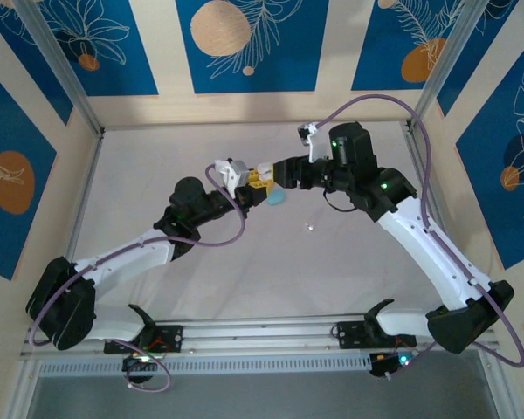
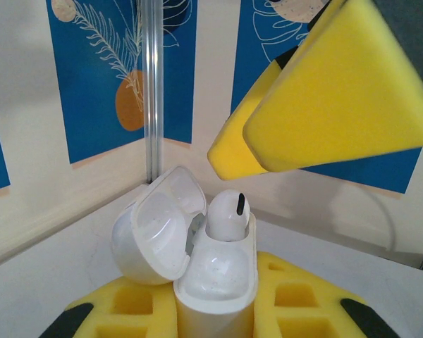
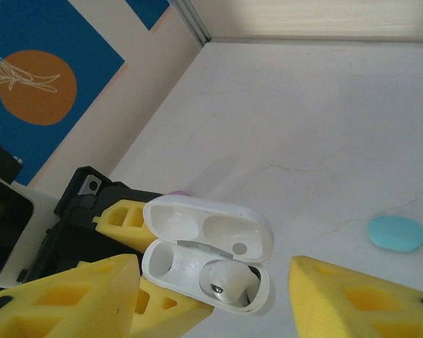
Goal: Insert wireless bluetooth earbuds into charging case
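The white charging case (image 2: 216, 274) stands upright between the yellow foam pads (image 2: 127, 310) of my left gripper (image 2: 215, 313), which is shut on it. Its lid (image 2: 155, 232) is swung open. One white earbud (image 2: 228, 215) sits in one slot, its head sticking out; the other slot (image 3: 166, 257) is empty. My right gripper (image 3: 213, 271) hovers just above the case (image 3: 197, 264), open, with a finger (image 3: 63, 303) out on each side and nothing between them. From above, both grippers (image 1: 249, 177) (image 1: 278, 173) meet at the table's middle.
A light blue oval case (image 3: 397, 233) lies shut on the white table below the grippers, also visible from above (image 1: 277, 198). A tiny pale speck (image 1: 308, 227) lies on the table nearer the right arm. Aluminium frame posts and patterned walls ring the table.
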You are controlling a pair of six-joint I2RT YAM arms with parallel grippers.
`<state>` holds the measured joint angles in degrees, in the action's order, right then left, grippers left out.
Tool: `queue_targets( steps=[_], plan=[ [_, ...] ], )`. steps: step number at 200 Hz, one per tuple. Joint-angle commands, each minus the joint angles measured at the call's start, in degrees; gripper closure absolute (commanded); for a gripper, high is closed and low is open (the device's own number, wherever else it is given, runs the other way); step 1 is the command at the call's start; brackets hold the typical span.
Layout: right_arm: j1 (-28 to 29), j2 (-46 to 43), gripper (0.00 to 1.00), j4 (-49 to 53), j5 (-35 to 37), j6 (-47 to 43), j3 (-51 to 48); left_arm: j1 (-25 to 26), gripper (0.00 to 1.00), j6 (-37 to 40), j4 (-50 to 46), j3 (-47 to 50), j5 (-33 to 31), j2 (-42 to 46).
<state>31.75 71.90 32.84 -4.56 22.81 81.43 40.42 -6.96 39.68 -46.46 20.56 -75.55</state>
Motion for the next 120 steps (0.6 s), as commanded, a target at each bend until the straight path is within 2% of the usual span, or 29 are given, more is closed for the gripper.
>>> queue_targets(
  steps=[1, 29, 61, 75, 93, 120],
  plan=[
    [-1.0, -1.7, 0.43, 1.2, 1.0, 2.5, 1.4, 0.6, 0.8, 1.4, 1.9, -0.9, 0.5, 1.6],
    [-5.5, -6.1, 0.45, -1.6, 3.7, 7.5, -4.0, 0.6, 0.8, 2.5, 0.8, 0.0, -2.1, 2.8],
    [-17.5, -7.4, 0.46, 0.8, -0.2, 15.0, -11.2, 0.5, 0.8, 3.9, -1.0, 1.0, -6.3, 4.7],
    [-22.1, -4.2, 0.46, 2.8, -5.5, 15.6, -14.0, 0.5, 0.8, 4.3, -1.0, 1.6, -7.5, 5.6],
    [-24.9, 2.1, 0.5, 5.2, -10.9, 13.1, -15.1, 0.6, 0.8, 4.9, -1.3, 1.9, -8.1, 6.2],
    [-23.5, 13.8, 0.55, 9.0, -9.5, 7.1, -13.2, 0.5, 0.8, 4.9, -1.4, 1.8, -7.9, 6.5]
  ],
)
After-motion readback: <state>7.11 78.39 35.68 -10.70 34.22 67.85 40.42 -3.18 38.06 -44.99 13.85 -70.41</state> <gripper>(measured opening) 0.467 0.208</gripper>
